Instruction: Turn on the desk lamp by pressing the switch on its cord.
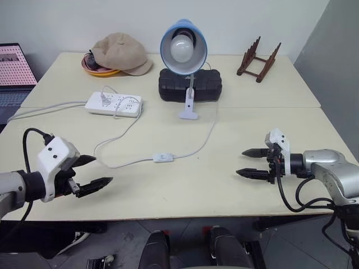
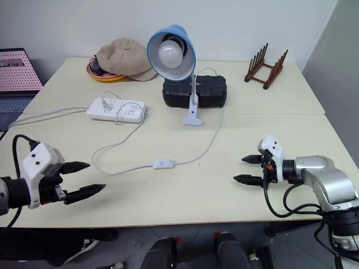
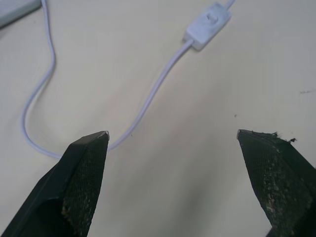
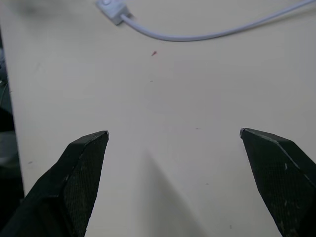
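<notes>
Jaws wide on both your left gripper and right gripper; approach step: close one, press the switch mid-table.

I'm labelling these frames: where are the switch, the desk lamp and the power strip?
switch [image 1: 163, 158], left eye view, on its body's middle.
desk lamp [image 1: 183, 48], left eye view, on the globe bulb.
power strip [image 2: 116, 109], right eye view, on its top face.
</notes>
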